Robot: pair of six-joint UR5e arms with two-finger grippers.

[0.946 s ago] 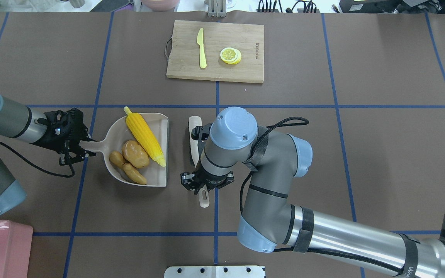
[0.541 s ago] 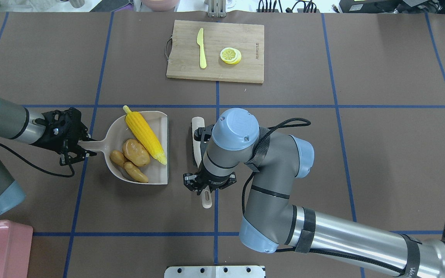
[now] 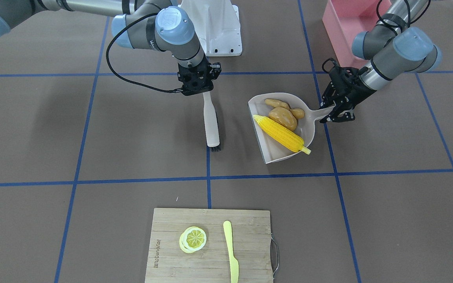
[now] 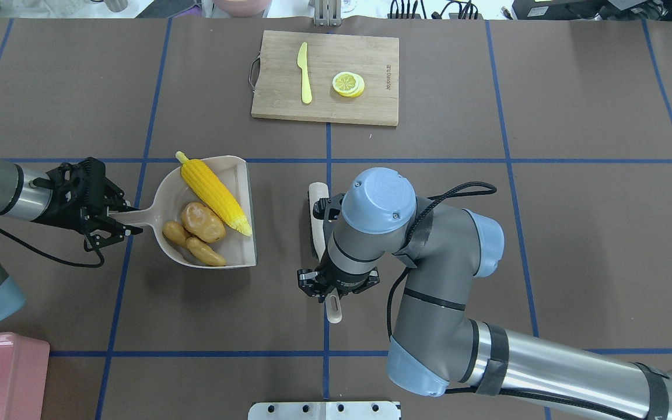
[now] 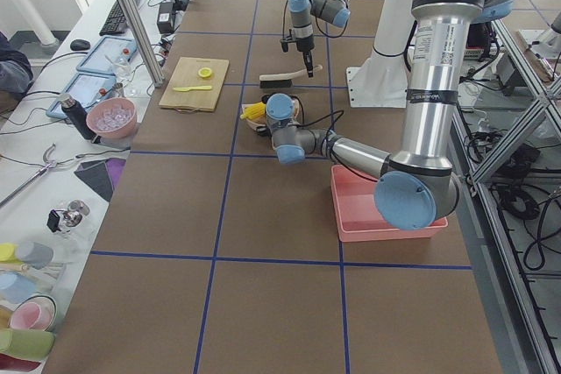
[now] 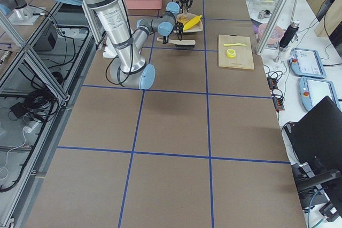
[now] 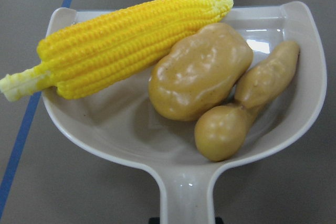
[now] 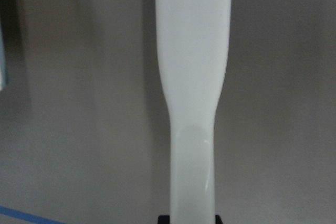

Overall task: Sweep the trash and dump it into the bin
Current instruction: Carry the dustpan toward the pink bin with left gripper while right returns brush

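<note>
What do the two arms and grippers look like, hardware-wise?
They match. The right arm and left arm are silver-grey tubular links with rounded light-blue joint caps and black bands. A black cable runs loosely outside each arm to the wrist. The right gripper and left gripper are black, open-framed two-finger units. The right arm's blue cap carries a logo, too small to read.

robotics lab, blue-taped grid table (image 4: 546, 233), aluminium frame rig (image 5: 131, 19), floor cables (image 6: 32, 100), tablets (image 5: 85, 89) on side bench (image 5: 35, 142)
</note>
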